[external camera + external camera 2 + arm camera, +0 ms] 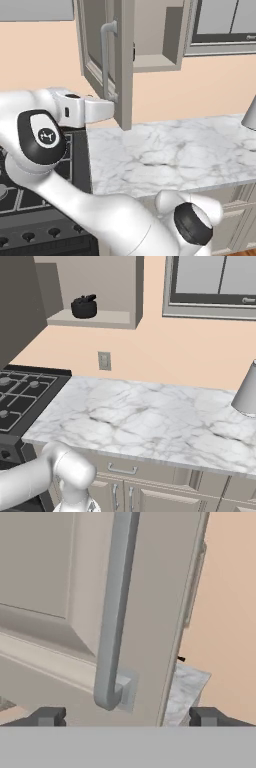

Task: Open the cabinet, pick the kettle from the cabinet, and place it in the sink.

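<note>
The gripper (126,716), fingers spread apart and empty, sat at six o'clock below the handle (116,607) of the cabinet (125,65), whose bar ran upright toward twelve.

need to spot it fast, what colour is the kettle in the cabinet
Black, the kettle sits on the shelf of the open cabinet; clearest in the right base view.

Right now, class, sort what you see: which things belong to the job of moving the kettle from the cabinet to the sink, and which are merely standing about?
Belong to the job:
cabinet, door swung open
bar handle
kettle on the cabinet shelf
gripper, jaws apart by the handle's lower end

Standing about:
stove
marble counter
wall outlet
grey cone-shaped object
window
</note>
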### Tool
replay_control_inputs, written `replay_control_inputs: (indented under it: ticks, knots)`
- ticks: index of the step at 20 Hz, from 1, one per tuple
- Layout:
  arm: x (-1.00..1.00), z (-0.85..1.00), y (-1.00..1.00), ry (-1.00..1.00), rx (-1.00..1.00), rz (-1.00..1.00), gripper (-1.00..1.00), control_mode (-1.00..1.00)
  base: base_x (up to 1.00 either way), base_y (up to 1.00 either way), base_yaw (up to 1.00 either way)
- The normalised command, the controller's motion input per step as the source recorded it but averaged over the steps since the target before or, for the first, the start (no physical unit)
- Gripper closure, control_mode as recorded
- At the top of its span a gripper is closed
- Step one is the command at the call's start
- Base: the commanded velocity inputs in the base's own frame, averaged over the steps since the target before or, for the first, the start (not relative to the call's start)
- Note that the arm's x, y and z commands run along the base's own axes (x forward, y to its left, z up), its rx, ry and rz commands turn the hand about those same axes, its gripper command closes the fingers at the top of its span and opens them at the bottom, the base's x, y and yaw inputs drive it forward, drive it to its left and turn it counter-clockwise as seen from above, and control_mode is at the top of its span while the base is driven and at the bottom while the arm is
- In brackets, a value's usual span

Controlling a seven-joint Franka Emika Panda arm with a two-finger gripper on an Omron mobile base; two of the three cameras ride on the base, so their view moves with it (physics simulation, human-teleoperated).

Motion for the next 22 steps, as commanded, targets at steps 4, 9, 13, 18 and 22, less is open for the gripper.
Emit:
replay_control_inputs:
  ticks: [4,9,13,18,22]
  knots:
    - [-0.44,-0.09,-0.02,0.0,0.14,0.12,-1.0,-1.0,0.0,0.0,0.0]
    - [-0.49,-0.14,-0.15,0.0,0.13,0.43,-1.0,-1.0,0.0,0.0,0.0]
    - [-0.42,-0.07,-0.31,0.0,0.11,0.58,-1.0,-1.0,0.0,0.0,0.0]
    - [-0.37,-0.06,-0.36,0.0,0.04,0.57,-1.0,-1.0,0.0,0.0,0.0]
    - [-0.26,-0.06,-0.43,0.01,0.0,0.46,-1.0,-1.0,0.0,0.0,0.0]
